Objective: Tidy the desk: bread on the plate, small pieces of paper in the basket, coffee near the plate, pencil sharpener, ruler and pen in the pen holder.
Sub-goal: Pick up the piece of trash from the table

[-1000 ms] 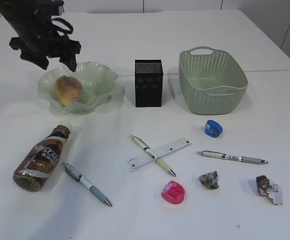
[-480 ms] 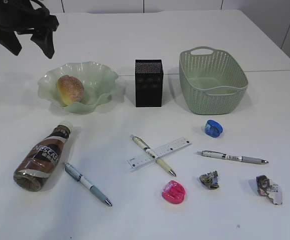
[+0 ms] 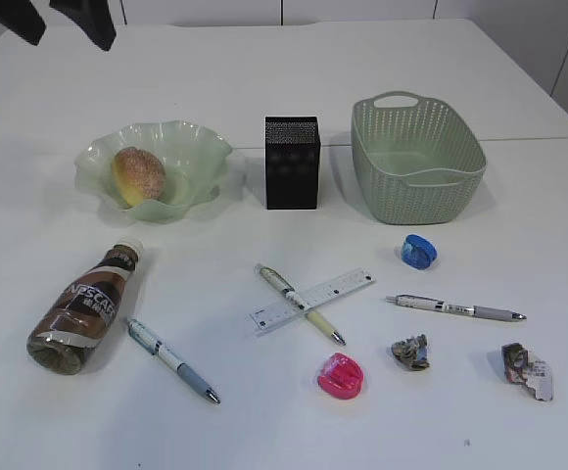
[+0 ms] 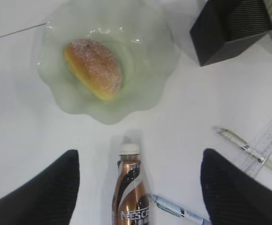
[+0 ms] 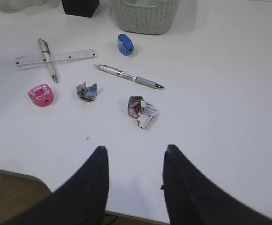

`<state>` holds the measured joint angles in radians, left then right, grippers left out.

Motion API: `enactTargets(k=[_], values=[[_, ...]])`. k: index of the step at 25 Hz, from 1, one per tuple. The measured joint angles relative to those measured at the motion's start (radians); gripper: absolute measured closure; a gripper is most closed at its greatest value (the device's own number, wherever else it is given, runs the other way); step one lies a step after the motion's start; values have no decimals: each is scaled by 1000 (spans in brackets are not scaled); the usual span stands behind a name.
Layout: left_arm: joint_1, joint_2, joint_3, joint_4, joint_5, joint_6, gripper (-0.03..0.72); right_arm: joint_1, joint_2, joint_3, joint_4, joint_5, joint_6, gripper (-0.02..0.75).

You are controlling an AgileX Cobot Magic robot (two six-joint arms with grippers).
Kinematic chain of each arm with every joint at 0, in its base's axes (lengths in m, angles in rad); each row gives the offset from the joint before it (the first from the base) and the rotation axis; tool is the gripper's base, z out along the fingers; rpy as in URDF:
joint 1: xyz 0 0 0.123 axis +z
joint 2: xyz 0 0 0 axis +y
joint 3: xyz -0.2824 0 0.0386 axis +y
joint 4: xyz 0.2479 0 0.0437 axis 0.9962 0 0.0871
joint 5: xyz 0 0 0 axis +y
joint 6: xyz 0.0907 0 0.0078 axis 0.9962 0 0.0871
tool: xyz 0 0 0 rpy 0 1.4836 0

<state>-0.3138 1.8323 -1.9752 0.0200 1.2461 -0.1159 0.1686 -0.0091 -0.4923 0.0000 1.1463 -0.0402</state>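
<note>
White desk now shows the bread resting on the plate as the left gripper, wide open and empty, has lifted clear, leaving the coffee next.

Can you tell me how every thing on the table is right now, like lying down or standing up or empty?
bread: resting in the plate
coffee: lying on its side, cap on
pen holder: upright
basket: upright, looks empty
ruler: flat, a pen lying across it
left tool: open, holding nothing
right tool: open, holding nothing
</note>
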Motion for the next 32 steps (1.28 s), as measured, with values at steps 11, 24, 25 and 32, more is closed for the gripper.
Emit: enactTargets(k=[11, 24, 25, 32], values=[[-59, -202, 303, 10, 0, 5, 119, 0, 0, 0, 0, 0, 0, 421], [-65, -535, 661, -20, 0, 11, 162, 0, 129, -2, 0, -9, 0, 421], [-65, -558, 683, -20, 0, 11, 164, 0, 233, -12, 0, -37, 0, 421], [-65, -731, 852, -51, 0, 11, 168, 0, 399, -64, 0, -219, 0, 421]])
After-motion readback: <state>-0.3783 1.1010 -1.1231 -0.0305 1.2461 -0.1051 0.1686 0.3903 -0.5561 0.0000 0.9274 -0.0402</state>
